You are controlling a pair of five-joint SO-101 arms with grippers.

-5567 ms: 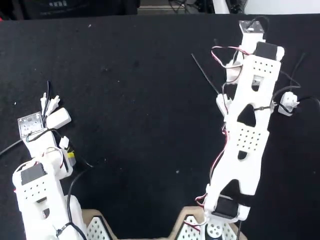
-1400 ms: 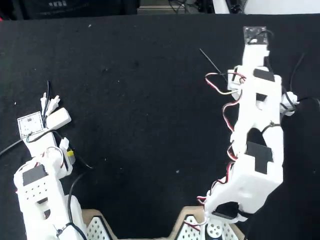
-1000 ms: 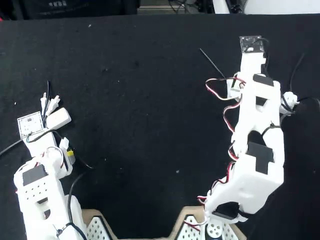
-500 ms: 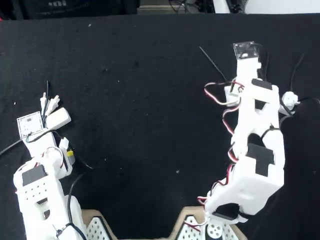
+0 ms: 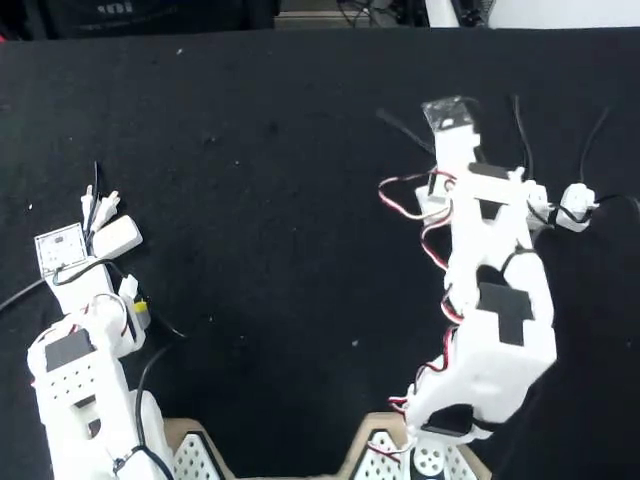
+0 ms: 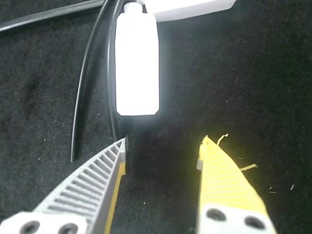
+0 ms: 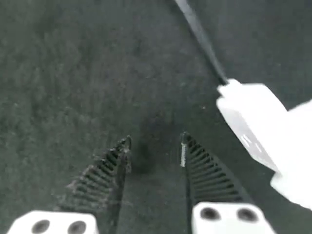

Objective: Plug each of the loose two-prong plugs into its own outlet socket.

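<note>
Clearly the left fingers (image 6: 219, 175) stand wide apart and hold nothing, with a white plug (image 6: 137, 58) lying flat on the table (image 5: 280, 150) just ahead of their tips and roughly in line with the gap. Its thin black cord (image 6: 90, 73) runs along one side of it. In the high view this plug (image 5: 118, 235) sits toward 9 o'clock on the table, just beside the left arm's wrist.

The right fingers (image 7: 204, 170) are partly open and empty, hovering over bare cloth toward 2 o'clock. A second white plug (image 7: 248, 124) with its own cord (image 7: 197, 29) lies close by, off to one side of them rather than between them.

Both plugs look like small, light, hard plastic shells, stiff enough to pinch firmly but smooth and likely to slip or twist. The flat broad sides of the body look like the best place to grip. The cord is limp and may tug the plug askew, so it is better left outside the fingers.
</note>
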